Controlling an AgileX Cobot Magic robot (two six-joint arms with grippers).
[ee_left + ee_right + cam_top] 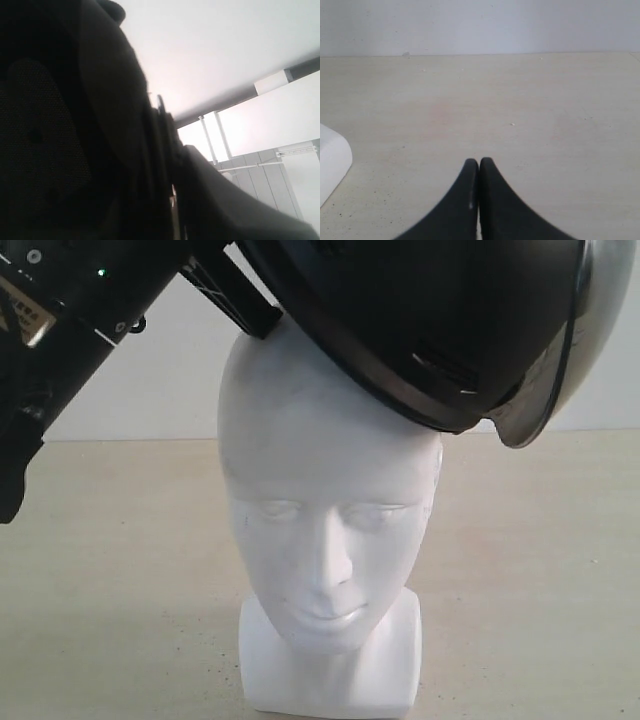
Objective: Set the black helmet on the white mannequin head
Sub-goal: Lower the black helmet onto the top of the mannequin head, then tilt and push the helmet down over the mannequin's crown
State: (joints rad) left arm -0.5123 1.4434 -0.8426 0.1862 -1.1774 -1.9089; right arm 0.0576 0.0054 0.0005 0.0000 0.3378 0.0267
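The left hand (248, 308) clamps the black helmet (420, 320), tilted off-centre atop the white mannequin head (320, 490); the right hand (479, 167) is together, empty; early release may let the helmet slide off

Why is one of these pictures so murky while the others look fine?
Left wrist view: the rounded black helmet sits close, a blurred silhouette against a bright ceiling. Exterior view: soft even light, the matte white mannequin head sharp. Right wrist view: the pale tabletop evenly lit, barely shadowed.
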